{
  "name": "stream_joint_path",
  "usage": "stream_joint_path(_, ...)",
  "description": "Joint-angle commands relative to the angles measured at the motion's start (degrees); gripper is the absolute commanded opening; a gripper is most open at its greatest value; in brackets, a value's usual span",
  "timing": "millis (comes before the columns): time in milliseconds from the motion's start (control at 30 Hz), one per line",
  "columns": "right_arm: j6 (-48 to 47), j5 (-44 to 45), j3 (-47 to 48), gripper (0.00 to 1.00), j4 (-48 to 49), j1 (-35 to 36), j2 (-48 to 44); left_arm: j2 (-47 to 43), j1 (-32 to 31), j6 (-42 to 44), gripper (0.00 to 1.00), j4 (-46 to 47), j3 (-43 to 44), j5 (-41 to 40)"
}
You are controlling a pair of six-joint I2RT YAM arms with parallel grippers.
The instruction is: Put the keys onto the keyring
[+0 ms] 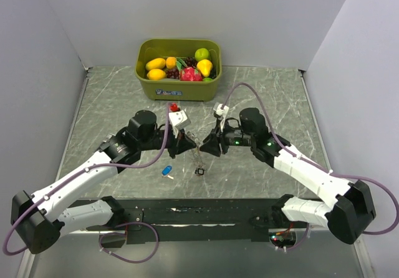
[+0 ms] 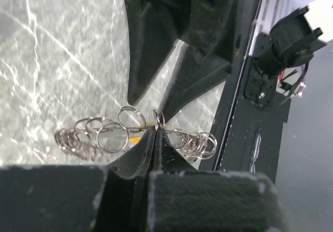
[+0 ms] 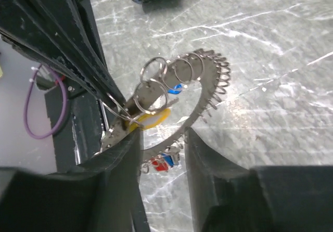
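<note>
The keyring (image 1: 198, 156) is a floppy chain of small silvery rings, hanging between my two grippers with a small dark tag (image 1: 199, 172) at its lower end. My left gripper (image 1: 187, 142) is shut on one ring of the keyring (image 2: 157, 118), with rings trailing to both sides. My right gripper (image 1: 209, 146) is open, and the keyring's curve (image 3: 200, 94) passes between its fingers. A yellow-headed key (image 3: 151, 118) lies against its left finger (image 3: 127, 149). Small red and blue pieces (image 3: 164, 160) hang below the chain. A blue-headed key (image 1: 166, 171) lies on the table.
A green bin (image 1: 179, 86) of toy fruit stands at the back centre. A small red item (image 1: 174, 107) sits in front of it, on the left wrist. A dark strip (image 1: 206, 214) runs along the near table edge. Grey walls close in both sides.
</note>
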Motion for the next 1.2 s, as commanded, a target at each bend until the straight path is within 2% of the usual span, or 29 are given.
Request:
stream_joint_path(0,-0.5,1.5,-0.8,0.64,4.0,-0.5,-5.7,-2.6,-0.5,-0.5,0.01,8.4,-0.9,2.5)
stream_joint_path(67,-0.6,1.6,-1.9,0.79,6.4,-0.7,-8.7,-3.2,-0.5,-0.4,0.01,9.7,-1.5,2.7)
stream_joint_path(100,-0.7,1.6,-3.2,0.83,7.3,-0.8,-9.6,-3.9,-0.5,-0.3,0.01,10.6,-2.6,3.0)
stream_joint_path(167,-0.6,0.4,-4.0,0.89,10.0,-1.1,-12.1,-4.6,-0.5,-0.1,0.01,13.5,-3.7,3.3)
stream_joint_path(267,-0.6,-2.6,-4.5,0.90,11.7,-1.8,-13.6,-6.0,-0.5,0.3,0.01,16.8,-5.8,4.2)
stream_joint_path(567,-0.2,-8.2,-4.7,0.86,14.4,-3.5,-14.3,-7.4,-0.4,0.5,0.01,20.7,-8.3,6.7)
stream_joint_path(733,-0.5,-16.3,-4.4,0.83,17.0,-3.7,-13.5,-7.3,-0.5,0.9,0.01,22.4,-9.2,8.9)
stream_joint_path(967,-0.6,-24.3,-1.9,0.73,16.5,-3.8,-11.0,-7.2,-0.4,1.2,0.01,24.0,-9.8,12.5)
stream_joint_path(1033,-0.7,-25.8,-0.9,0.67,15.9,-3.9,-9.8,-7.3,-0.5,1.1,0.01,24.4,-9.8,13.4)
stream_joint_path(1167,-0.4,-25.2,-0.7,0.61,16.1,-3.8,-8.2,-7.2,-0.5,1.2,0.01,24.0,-9.4,14.3)
